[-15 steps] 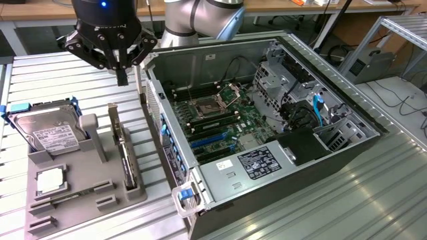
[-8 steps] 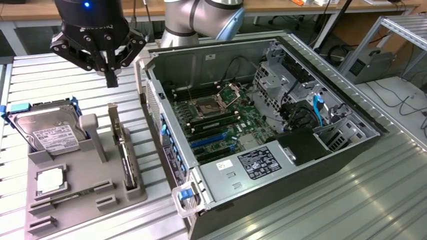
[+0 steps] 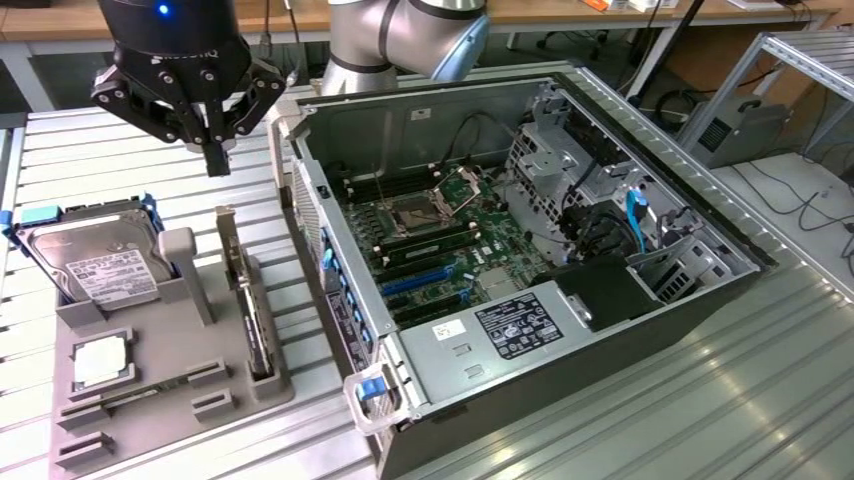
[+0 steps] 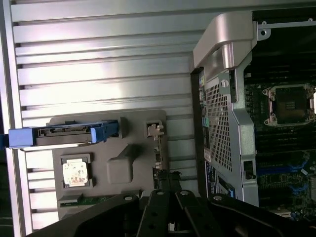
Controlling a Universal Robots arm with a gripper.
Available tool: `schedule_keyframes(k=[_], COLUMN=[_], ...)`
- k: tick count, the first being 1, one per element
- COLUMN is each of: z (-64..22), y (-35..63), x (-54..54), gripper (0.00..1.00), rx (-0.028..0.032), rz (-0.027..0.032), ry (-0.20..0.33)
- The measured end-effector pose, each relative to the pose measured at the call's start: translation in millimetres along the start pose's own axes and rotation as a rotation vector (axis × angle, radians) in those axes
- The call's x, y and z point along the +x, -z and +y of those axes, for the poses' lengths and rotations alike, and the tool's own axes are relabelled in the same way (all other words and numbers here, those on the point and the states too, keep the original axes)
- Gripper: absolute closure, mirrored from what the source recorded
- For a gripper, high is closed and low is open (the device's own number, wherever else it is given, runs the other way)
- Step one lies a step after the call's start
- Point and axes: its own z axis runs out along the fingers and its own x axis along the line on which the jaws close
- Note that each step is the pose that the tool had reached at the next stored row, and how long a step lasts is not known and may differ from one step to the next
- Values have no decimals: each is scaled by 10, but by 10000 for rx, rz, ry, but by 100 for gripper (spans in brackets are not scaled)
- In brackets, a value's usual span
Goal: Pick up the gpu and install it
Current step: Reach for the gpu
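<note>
The gpu [image 3: 248, 300] is a slim black card standing on edge in a slot of the grey holder tray [image 3: 200, 400], at the exterior view's left. My black gripper [image 3: 215, 160] hangs above the card's far end, clear of it, with its fingers shut and nothing between them. In the wrist view the gripper [image 4: 169, 185] points at the gpu [image 4: 157, 150], seen edge-on along the tray [image 4: 123, 163]. The open computer case [image 3: 441, 120] lies beside the tray, its motherboard with blue expansion slots [image 3: 424, 285] exposed.
The tray also holds a silver hard drive [image 3: 100, 262] in blue rails, a processor chip [image 3: 100, 360] and a memory stick [image 3: 140, 393]. Inside the case are a power supply [image 3: 514, 325], drive cages [image 3: 561, 150] and cables. Everything rests on a ribbed metal table [image 3: 694, 400].
</note>
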Motion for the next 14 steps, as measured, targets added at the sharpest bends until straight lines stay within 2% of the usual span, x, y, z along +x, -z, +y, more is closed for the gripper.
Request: schedule_keyframes(k=[7,14], z=[-19,-122], y=[1,5], x=[-1,-9], gripper=[89,89], rx=[0,-1], rz=[0,0], ry=[0,0])
